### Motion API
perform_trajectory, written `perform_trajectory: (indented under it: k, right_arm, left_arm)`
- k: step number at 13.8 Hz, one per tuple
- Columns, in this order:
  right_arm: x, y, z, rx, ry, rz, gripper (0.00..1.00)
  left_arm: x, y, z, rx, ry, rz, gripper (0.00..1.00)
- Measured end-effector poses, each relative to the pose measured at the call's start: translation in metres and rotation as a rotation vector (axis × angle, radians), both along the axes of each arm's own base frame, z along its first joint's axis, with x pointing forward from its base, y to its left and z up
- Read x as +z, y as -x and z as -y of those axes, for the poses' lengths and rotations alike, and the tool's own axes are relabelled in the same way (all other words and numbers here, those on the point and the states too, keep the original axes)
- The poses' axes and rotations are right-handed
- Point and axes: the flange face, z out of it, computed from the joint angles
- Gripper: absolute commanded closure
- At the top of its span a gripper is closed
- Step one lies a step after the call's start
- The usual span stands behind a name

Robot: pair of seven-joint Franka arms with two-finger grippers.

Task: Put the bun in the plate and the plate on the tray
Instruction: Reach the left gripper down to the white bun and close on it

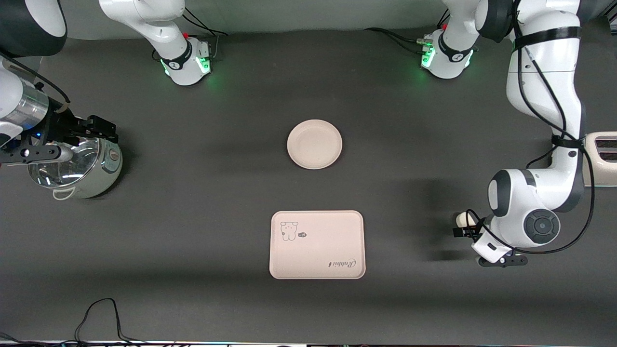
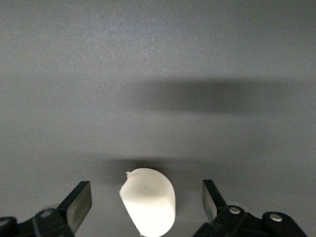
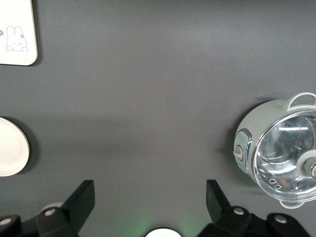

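Fingers astride one bun; one plate, one tray apart on the table

The left arm partly hides the bun and a toaster.

Matt dark grey table, finely grained, faintly textured up close. Plate: cream, smooth, dull satin sheen, plastic or ceramic, cannot tell which. Tray: pale pinkish-cream, smooth matt, printed drawing and script. Bun: off-white, smooth, soft-looking matt skin. Pot: pale green glossy body, clear glass lid with bright reflections, polished metal rim. Arm shells: glossy white plastic, black matt joints. Left gripper fingers: 2, black, matt, hard plastic look. Cables: black, slightly shiny.
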Motion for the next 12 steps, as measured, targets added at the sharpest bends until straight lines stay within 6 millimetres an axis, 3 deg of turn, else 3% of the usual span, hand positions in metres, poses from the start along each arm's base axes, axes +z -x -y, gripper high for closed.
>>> perform_trajectory:
  k: [8, 10, 12]
  right_arm:
    - [-0.005, 0.0, 0.0, 0.0, 0.0, -0.01, 0.0]
    - [-0.007, 0.0, -0.001, 0.002, 0.0, -0.014, 0.0]
    - [-0.008, 0.0, -0.001, 0.002, 0.001, -0.016, 0.0]
  left_arm:
    - [-0.029, 0.021, -0.009, 0.054, 0.037, -0.063, 0.07]
    - [-0.031, 0.022, -0.009, 0.06, 0.043, -0.066, 0.16]
    - [-0.031, 0.023, -0.008, 0.061, 0.044, -0.066, 0.33]
